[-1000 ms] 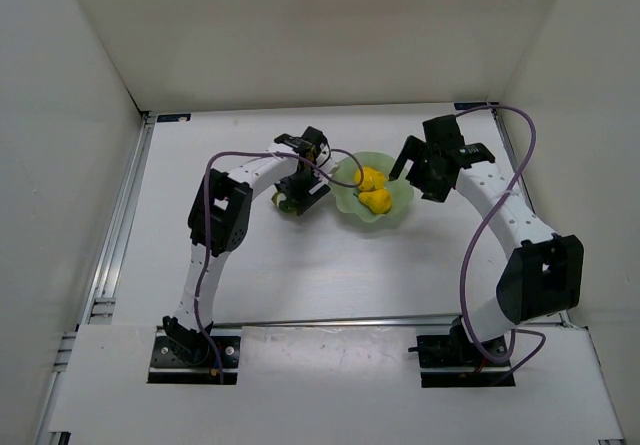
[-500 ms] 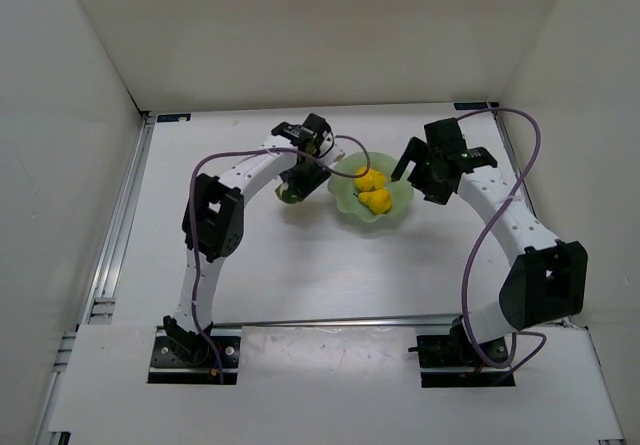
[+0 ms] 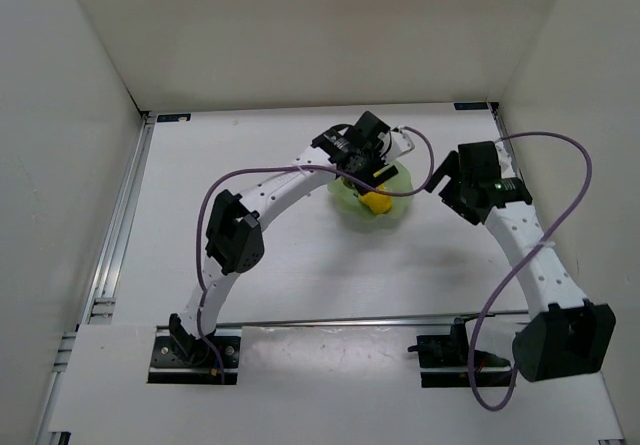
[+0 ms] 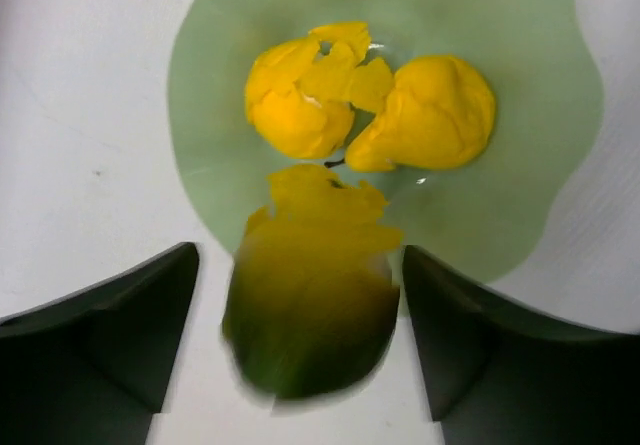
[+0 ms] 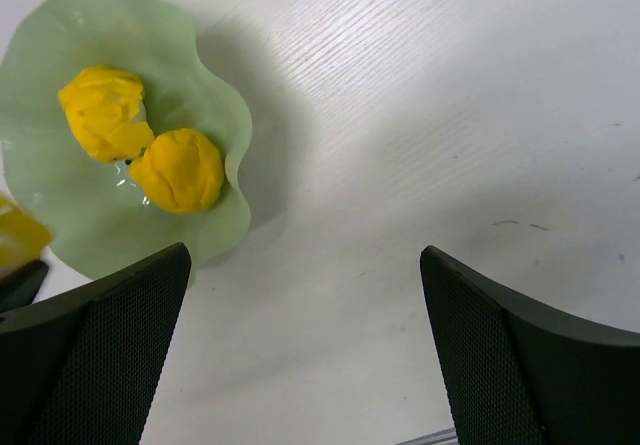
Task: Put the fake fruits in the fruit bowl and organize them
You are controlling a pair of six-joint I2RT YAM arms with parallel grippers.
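Within the last second the left tool point(image 4: 298, 265) has swung from the tabletop on the left to over the pale mint-green wavy-rimmed bowl point(image 4: 500, 195) and let go, so the round green-and-orange plastic fruit point(image 4: 310, 315) sits blurred and loose between its parted jaws, apparently dropping beside the two yellow plastic fruits point(image 4: 300, 95) already inside.

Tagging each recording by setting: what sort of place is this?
Probably a robot test cell: white panel walls box in a white tabletop, with two white robot arms bolted at its near edge.
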